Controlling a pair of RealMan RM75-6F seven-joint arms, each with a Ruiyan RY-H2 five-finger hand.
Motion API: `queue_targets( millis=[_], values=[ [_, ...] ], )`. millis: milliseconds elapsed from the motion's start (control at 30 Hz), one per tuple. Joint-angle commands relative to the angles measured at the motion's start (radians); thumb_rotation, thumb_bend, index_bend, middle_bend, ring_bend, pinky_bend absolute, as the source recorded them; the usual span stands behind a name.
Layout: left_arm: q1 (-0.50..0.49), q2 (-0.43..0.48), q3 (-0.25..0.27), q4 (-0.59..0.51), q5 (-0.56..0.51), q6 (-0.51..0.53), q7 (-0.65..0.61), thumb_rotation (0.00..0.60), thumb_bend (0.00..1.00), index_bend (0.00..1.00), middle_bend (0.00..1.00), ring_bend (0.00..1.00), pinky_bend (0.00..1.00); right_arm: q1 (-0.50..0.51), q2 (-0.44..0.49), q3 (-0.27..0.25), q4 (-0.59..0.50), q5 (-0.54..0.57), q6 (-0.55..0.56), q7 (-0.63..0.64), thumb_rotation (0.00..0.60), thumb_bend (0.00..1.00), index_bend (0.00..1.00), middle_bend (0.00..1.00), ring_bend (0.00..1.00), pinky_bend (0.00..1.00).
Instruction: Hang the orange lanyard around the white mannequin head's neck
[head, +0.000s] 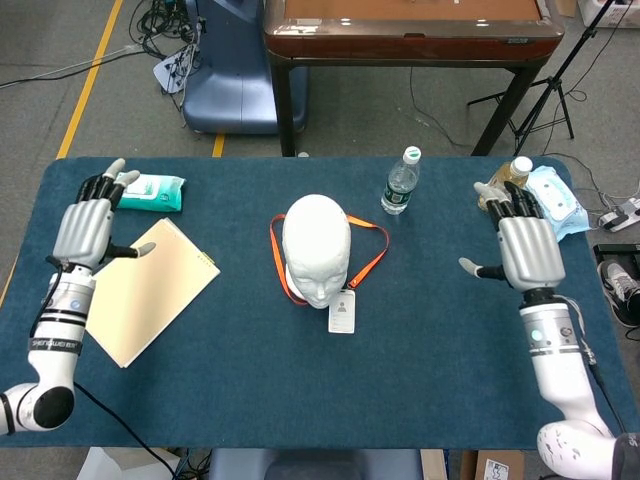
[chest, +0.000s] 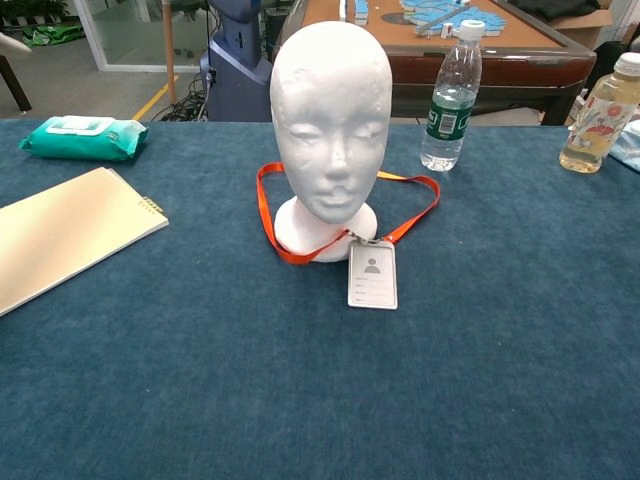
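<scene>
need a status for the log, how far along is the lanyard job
Looks done: the orange lanyard loops around the white mannequin head at its base, badge lying in front. In hand: nothing; left hand and right hand are open, far apart. Left: nothing apparent.

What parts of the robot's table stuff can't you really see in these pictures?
- Back of the orange lanyard: hidden behind the white mannequin head in the chest view.
- Writing on the badge: too small to read in either view.
- Left hand and right hand: outside the chest view, apart from a pale sliver at its left edge.
- Yellow drink bottle: partly behind the right hand in the head view.
- Yellow notebook: cut off by the chest view's left edge.
</scene>
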Motion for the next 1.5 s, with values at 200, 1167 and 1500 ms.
queue_targets(
  millis=[200, 1167, 1500],
  values=[
    [0.141, 0.028, 0.09, -0.037, 0.151, 0.092, -0.071, 0.6, 0.0, 0.05, 0.0, 0.0, 0.0, -0.137, 0.044, -0.072, 0.021, -0.127, 0.064, 0.102, 0.6, 0.0, 0.11, 0.19, 0.06, 0.09],
    [0.513, -0.051, 0.297, -0.008, 0.542, 0.4, -0.115, 0.6, 0.0, 0.07, 0.0, 0.0, 0.0, -0.406, -0.027, -0.163, 0.191, -0.284, 0.118, 0.293, 0.6, 0.0, 0.15, 0.21, 0.06, 0.09],
    [0.538, -0.06, 0.286, 0.006, 0.559, 0.384, -0.113, 0.6, 0.0, 0.07, 0.0, 0.0, 0.0, -0.426, -0.046, -0.142, 0.218, -0.313, 0.106, 0.32, 0.6, 0.0, 0.16, 0.21, 0.06, 0.09]
  ],
)
